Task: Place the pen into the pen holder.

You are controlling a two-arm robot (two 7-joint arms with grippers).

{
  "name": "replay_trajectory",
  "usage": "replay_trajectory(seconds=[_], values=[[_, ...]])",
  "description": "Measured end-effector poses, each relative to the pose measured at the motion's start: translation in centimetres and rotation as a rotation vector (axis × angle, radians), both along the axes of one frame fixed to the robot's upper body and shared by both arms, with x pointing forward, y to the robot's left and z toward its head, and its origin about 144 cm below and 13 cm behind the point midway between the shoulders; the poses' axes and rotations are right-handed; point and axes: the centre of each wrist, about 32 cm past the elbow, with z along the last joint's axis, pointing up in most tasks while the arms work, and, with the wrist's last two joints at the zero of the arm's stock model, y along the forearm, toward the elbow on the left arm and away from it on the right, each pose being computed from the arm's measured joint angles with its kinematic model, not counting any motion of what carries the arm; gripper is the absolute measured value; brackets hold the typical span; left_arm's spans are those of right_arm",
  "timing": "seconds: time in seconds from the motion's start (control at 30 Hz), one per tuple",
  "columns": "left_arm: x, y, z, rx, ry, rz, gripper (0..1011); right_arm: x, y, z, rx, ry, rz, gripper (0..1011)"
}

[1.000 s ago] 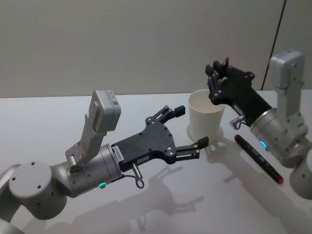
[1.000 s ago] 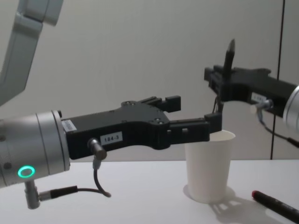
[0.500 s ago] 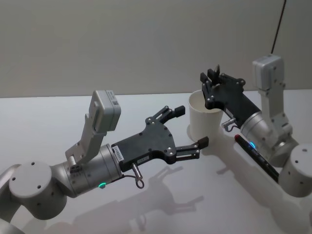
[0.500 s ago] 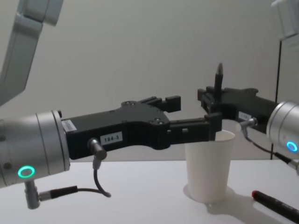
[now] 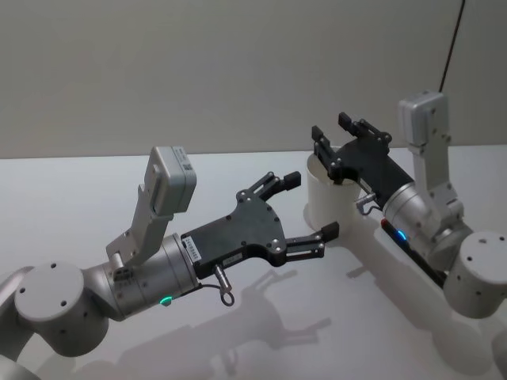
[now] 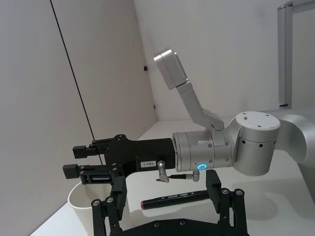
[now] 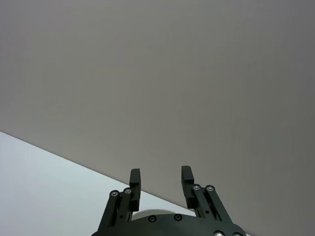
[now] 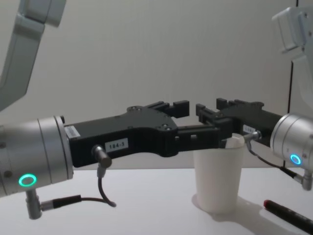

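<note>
A plain white paper cup [image 5: 329, 207] with a rolled rim, serving as the pen holder, was seen standing upright on the white tabletop [image 5: 79, 190]. It was placed right of centre in the head view and low and right of centre in the chest view. In the head view its mouth was covered by the right gripper [image 5: 333, 133], which was held level just over the rim. The gripper's two black fingers were spread apart and nothing was gripped between them. The same gap was seen against the grey wall [image 7: 157, 73] in the right wrist view. The pen that the right gripper had held was now inside the cup.

A black marker pen [image 8: 288, 216] with a red end was seen lying flat on the tabletop toward the lower right corner of the chest view, beside the cup's base but apart from it. In the head view it was largely hidden under the right arm, and in the left wrist view it was seen below that arm's silver wrist.

The left gripper [image 5: 312, 206] was held above the tabletop at the centre of the head view. Its fingers were spread wide with nothing between them, and their tips were brought up to the cup's left side. Whether the cup was touched could not be told
</note>
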Motion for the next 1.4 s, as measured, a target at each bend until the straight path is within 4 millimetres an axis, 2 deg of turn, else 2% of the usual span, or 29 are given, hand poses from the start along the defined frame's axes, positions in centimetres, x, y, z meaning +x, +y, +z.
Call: replay_trajectory(seconds=[0.17,0.2,0.47,0.5,0.57,0.6,1.4], values=[[0.0,0.0,0.0,0.000,0.000,0.000,1001,0.1,0.1,-0.1,0.000,0.004,-0.001,618],[0.0,0.0,0.0,0.000,0.000,0.000,1001,0.1,0.1,-0.1,0.000,0.006,-0.002,679],[0.0,0.0,0.0,0.000,0.000,0.000,1001,0.2,0.1,-0.1,0.001,0.008,-0.003,883],[0.0,0.0,0.0,0.000,0.000,0.000,1001,0.2,0.1,-0.1,0.003,0.007,-0.002,939],[0.0,0.0,0.0,0.000,0.000,0.000,1001,0.1,0.1,0.0,0.011,0.005,-0.001,952],[0.0,0.0,0.0,0.000,0.000,0.000,1001,0.1,0.0,0.1,0.013,0.003,-0.001,997],[0.0,0.0,0.0,0.000,0.000,0.000,1001,-1.5,-1.9,2.4,0.125,-0.037,-0.004,1001]])
